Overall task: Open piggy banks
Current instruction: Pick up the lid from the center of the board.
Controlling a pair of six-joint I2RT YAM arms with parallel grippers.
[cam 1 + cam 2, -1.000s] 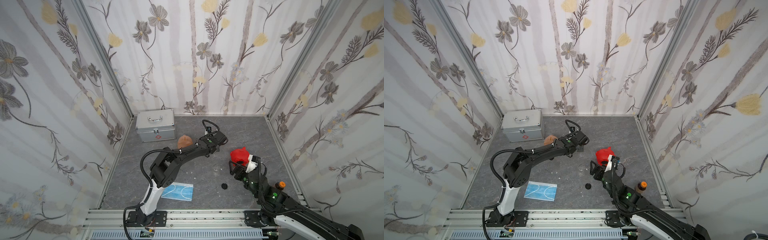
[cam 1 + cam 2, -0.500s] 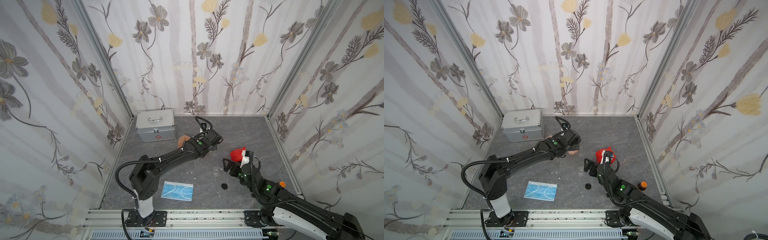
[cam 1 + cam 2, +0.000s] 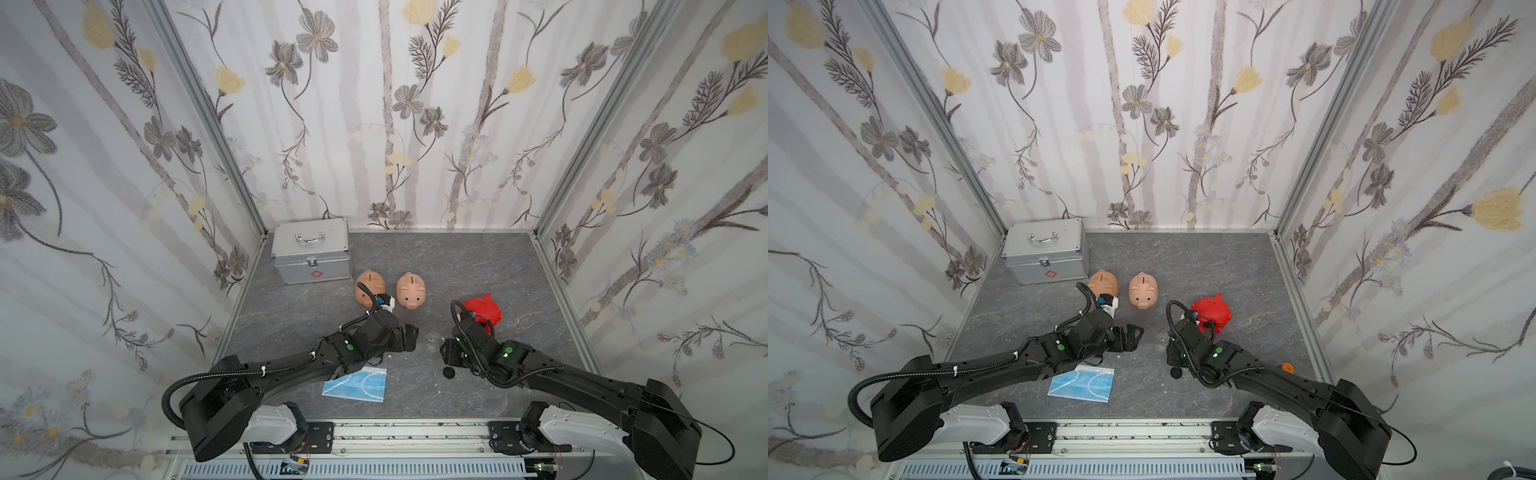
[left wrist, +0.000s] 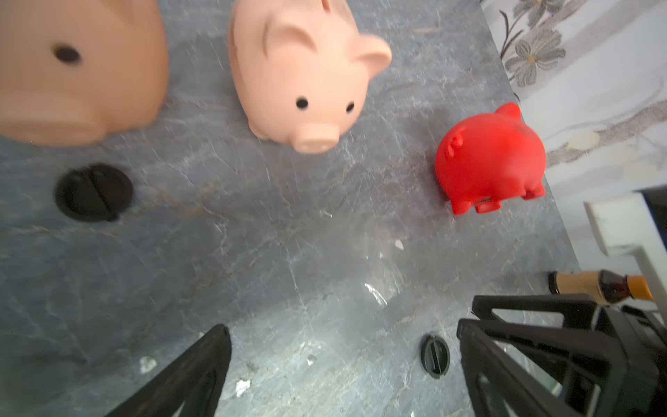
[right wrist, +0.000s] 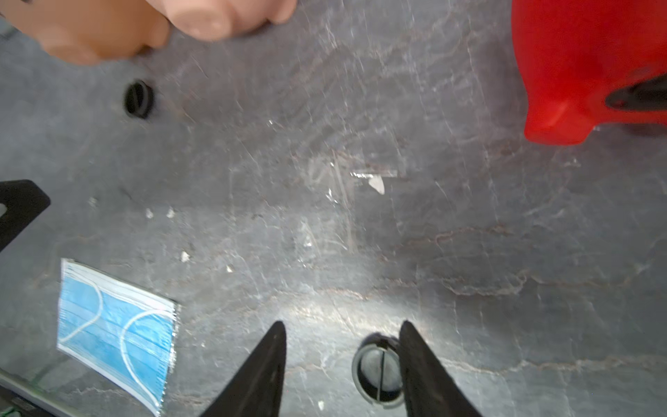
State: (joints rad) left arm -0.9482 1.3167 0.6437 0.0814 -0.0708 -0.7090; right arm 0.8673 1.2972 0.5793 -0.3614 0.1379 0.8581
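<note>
Having released the red piggy bank (image 3: pixel 484 309), right jaws gape; left jaws gape too.

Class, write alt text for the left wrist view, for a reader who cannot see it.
Three piggy banks on a grey floor: a blurred peach pig close by, a sharp peach pig facing the camera, a red pig tail-on. One black plug lies beside the blurred pig, another black plug apart.

We see 3 smooth matt plastic piggy banks (image 4: pixel 299 79), a brushed metal case (image 3: pixel 309 239), a pleated cloth mask (image 5: pixel 112 325), and a scuffed, faintly glossy stone-look worktop (image 4: pixel 288 252)
</note>
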